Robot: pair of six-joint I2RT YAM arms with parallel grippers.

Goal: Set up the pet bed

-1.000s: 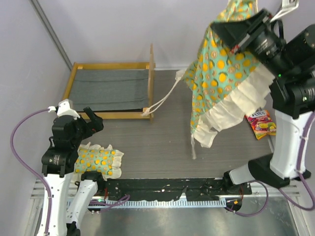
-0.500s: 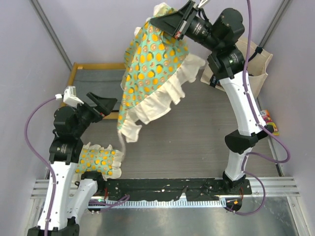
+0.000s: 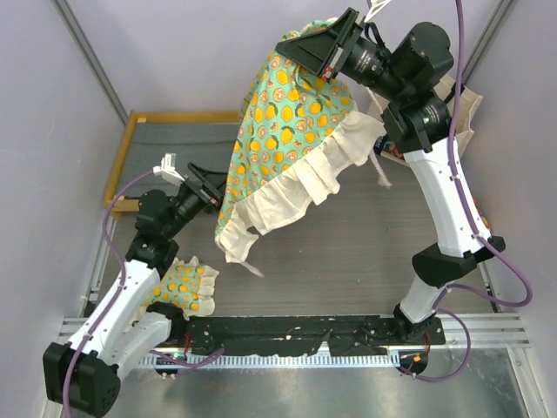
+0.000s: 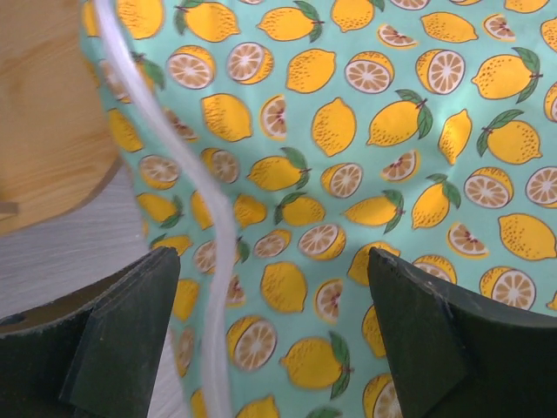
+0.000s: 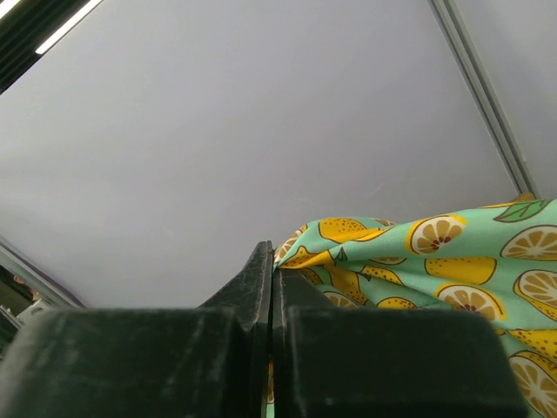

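nearest our bases, a small ruffled pillow (image 3: 184, 287) lies flat on the grey surface (image 3: 348, 252), behind and below our left jaws. those left jaws are spread wide and grip nothing. through the left wrist camera the lemon-print cushion (image 4: 365, 174) fills the space ahead of them and between the two dark fingers (image 4: 418, 348). a pale tie (image 4: 218, 226) hangs down just inside the left-hand finger. we cannot tell whether either finger touches the cloth. off to the left of these jaws we see a rounded piece of light wood, part of the bed frame (image 4: 43, 96).

from above, the cushion hangs in the air, clear of the surface, with its cream ruffle (image 3: 296, 187) lowest, right in front of the left jaws. the frame sits on the surface beyond and to the left of them, its grey base (image 3: 174, 144) partly hidden by the hanging cloth.

farther off and higher, our right jaws are pressed together, pinching the cushion's top edge. in the right wrist view the print spills out to the right of the closed fingers (image 5: 252, 296). past them, to the right, a cream tote bag (image 3: 466, 104) rests by the wall.
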